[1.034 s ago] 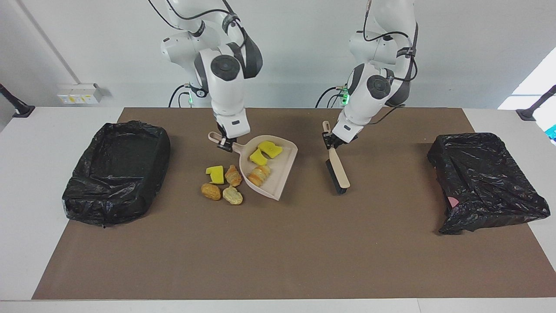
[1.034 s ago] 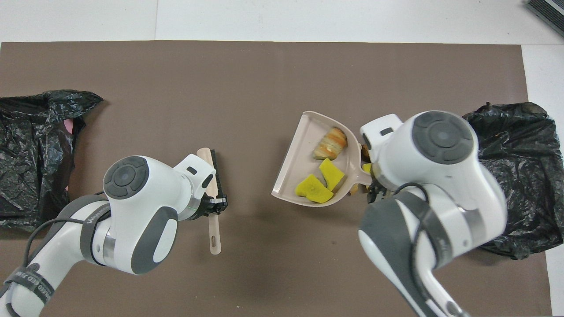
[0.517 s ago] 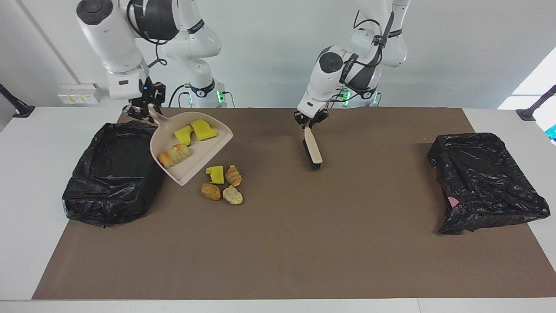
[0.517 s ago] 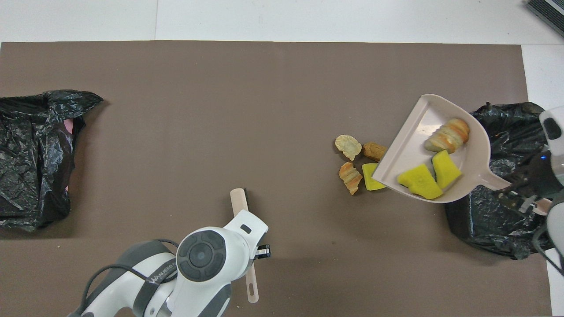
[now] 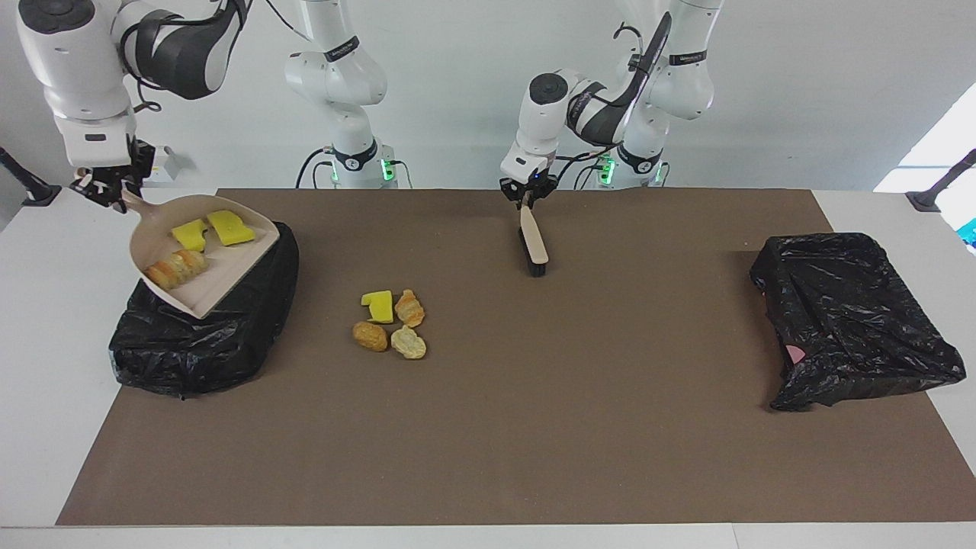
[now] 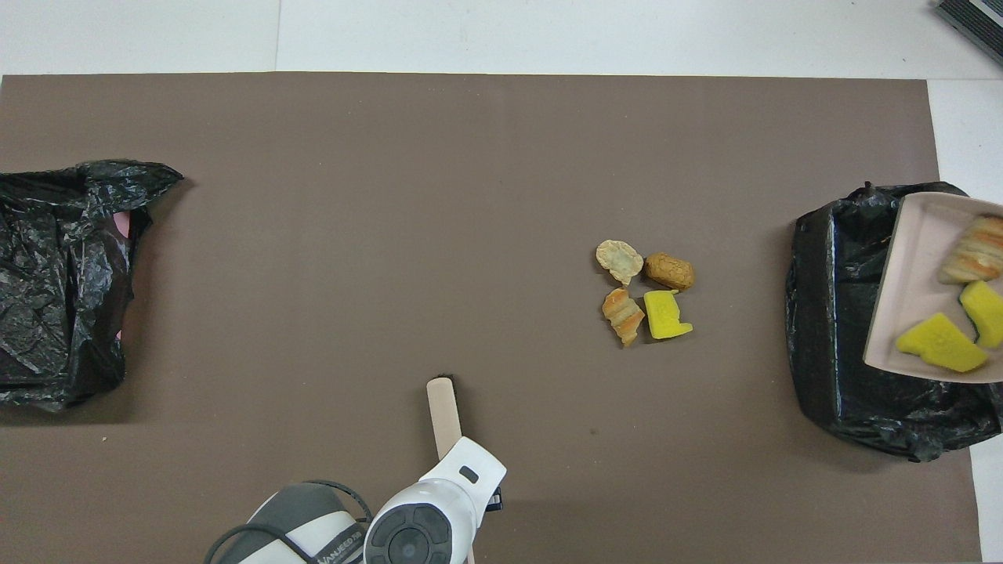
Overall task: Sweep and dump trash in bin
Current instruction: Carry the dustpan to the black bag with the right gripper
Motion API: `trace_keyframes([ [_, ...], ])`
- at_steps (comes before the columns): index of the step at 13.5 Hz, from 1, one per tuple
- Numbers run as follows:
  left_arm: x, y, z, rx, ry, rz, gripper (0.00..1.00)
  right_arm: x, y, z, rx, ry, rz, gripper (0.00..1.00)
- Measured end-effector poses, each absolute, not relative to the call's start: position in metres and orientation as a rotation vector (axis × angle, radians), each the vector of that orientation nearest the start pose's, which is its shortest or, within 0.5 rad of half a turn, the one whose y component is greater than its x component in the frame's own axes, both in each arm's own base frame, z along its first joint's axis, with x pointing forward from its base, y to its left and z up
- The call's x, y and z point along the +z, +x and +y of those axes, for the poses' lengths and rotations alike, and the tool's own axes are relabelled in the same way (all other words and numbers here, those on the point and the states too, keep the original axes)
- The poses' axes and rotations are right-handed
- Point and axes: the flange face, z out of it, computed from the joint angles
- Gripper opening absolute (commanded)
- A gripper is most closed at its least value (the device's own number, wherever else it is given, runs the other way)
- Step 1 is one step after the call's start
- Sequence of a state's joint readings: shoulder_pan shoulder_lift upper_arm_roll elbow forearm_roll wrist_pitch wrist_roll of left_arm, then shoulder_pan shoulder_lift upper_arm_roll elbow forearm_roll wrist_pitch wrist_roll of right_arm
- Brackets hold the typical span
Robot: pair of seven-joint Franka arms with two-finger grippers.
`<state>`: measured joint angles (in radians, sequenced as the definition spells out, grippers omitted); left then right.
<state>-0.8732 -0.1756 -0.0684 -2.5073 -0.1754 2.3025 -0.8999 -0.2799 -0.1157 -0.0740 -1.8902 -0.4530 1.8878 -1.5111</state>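
Currently right gripper [image 5: 107, 192] is clamped on the dustpan [image 5: 200, 263] handle over the bin [image 5: 200, 335], three trash pieces [image 5: 191, 245] inside; four pieces [image 5: 390, 324] on mat. Left gripper [image 5: 527, 200] grips the brush [image 5: 533, 242].

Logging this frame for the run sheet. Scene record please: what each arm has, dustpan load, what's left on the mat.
right gripper: shut on dustpan handle, over the bin
dustpan: raised over the bin, level, not yet tipped
in dustpan: two yellow foam chunks, one croissant-like lump
left gripper: shut on brush
on mat: four trash pieces
second bin: at the left arm's end
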Motion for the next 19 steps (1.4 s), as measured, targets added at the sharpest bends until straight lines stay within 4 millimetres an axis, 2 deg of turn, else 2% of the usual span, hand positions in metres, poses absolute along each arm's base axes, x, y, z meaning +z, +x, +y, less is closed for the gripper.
trace_keyframes([
  [1, 0.344, 0.261, -0.362, 0.175, -3.182, -0.130, 0.99, 0.564, 0.496, -0.228, 0.551, -2.742, -2.131, 0.00],
  [3, 0.344, 0.264, -0.360, 0.176, -3.183, -0.144, 1.00, 0.547, 0.502, -0.233, 0.705, -2.660, -2.281, 0.00],
  [5, 0.345, 0.271, -0.357, 0.171, -3.187, -0.171, 1.00, 0.535, 0.511, -0.220, 0.806, -2.554, -2.428, 0.00],
  [8, 0.356, 0.312, -0.336, 0.127, -3.211, -0.200, 1.00, 0.519, 0.526, -0.189, 0.873, -2.410, -2.628, 0.00],
  [10, 0.366, 0.342, -0.317, 0.095, -3.233, -0.197, 1.00, 0.515, 0.533, -0.167, 0.915, -2.331, -2.716, 0.00],
  [11, 0.370, 0.357, -0.307, 0.077, -3.243, -0.190, 1.00, 0.515, 0.534, -0.165, 0.918, -2.323, -2.724, 0.00],
  [14, 0.388, 0.402, -0.274, 0.057, -3.249, -0.139, 1.00, 0.513, 0.529, -0.173, 0.933, -2.339, -2.695, 0.00],
  [16, 0.404, 0.431, -0.256, 0.049, -3.236, -0.080, 1.00, 0.519, 0.526, -0.178, 0.974, -2.431, -2.647, 0.00],
  [18, 0.424, 0.460, -0.231, 0.048, -3.237, -0.013, 1.00, 0.533, 0.516, -0.170, 1.095, -2.536, -2.548, 0.00],
  [19, 0.435, 0.474, -0.214, 0.038, -3.241, 0.009, 1.00, 0.540, 0.512, -0.158, 1.151, -2.562, -2.528, 0.00],
])
